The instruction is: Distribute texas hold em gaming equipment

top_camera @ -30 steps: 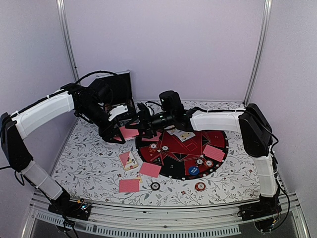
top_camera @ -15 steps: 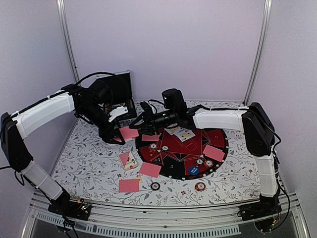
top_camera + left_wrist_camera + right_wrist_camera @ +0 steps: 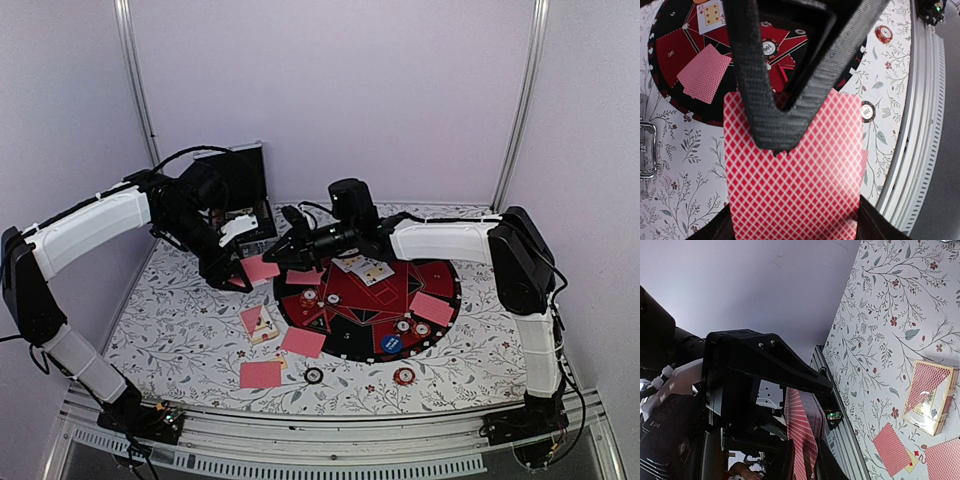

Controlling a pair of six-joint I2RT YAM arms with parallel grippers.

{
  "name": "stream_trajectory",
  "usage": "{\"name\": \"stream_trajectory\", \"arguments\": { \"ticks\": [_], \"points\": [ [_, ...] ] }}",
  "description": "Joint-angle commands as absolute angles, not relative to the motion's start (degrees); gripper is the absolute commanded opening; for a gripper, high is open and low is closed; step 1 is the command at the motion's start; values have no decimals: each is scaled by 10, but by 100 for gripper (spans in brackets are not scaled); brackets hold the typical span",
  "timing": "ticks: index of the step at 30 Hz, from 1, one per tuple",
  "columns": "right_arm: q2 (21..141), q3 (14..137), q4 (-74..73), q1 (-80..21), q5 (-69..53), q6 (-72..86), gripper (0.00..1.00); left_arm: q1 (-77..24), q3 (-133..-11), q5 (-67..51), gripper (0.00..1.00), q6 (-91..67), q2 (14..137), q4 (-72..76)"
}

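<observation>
Above the floral table [image 3: 180, 330], my left gripper [image 3: 780, 142] pinched the cards [image 3: 795, 190], seemingly offering them to my right gripper [image 3: 273, 257], whose grip I couldn't tell.

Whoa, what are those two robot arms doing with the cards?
They are dealing out a poker game. The left tool pinches a stack of red-backed cards in the air beside the round mat. The right tool is at the same stack, fingers either side of its edge; whether it grips yet is unclear. More cards and chips lie on the mat and table.
</observation>
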State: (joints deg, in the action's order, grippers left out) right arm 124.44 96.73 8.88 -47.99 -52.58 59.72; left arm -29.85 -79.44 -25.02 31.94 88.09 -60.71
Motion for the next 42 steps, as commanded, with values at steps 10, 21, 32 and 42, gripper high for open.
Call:
{"name": "stream_trajectory", "arguments": {
  "ticks": [10,21,32,42],
  "points": [
    [1196,915,148,-456,-554,631,4,-290,-794,-255,0,330,870,-599],
    [1171,862,227,-422,-582,680,0,-288,-791,-252,0,330,872,-602],
    [1106,750,179,-309,-585,626,0,-286,-791,-251,0,332,873,-607],
    [1107,710,38,-235,-539,487,0,-286,-800,-252,0,333,877,-612]
  ]
}}
